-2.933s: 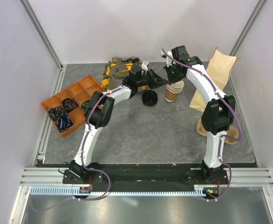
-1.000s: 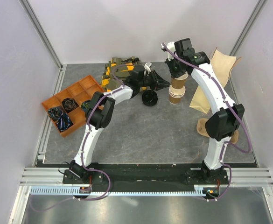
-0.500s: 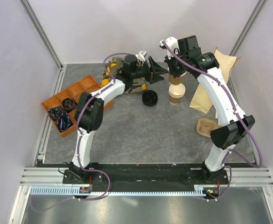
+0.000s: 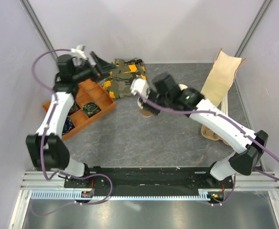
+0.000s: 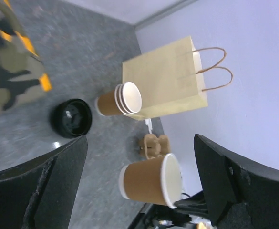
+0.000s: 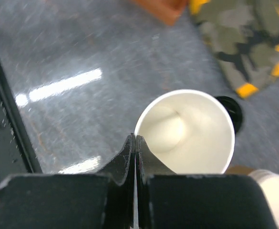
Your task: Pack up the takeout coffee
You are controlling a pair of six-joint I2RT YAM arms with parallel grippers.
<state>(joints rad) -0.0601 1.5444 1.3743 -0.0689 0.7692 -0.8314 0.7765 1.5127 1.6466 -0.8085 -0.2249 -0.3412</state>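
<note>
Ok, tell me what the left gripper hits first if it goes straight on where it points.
Likely the lidless cup held by the right gripper, lying between the left gripper's open fingers. Depth is unclear; it may reach the table instead.

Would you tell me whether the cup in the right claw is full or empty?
Empty: the right wrist view looks into the cup, pinched at its rim by the right claw, and shows a bare white bottom.

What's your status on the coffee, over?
Left gripper open, high, empty. Right gripper shut on the rim of the cup; it's empty, lidless. Black lid loose on table beside cup stack.
</note>
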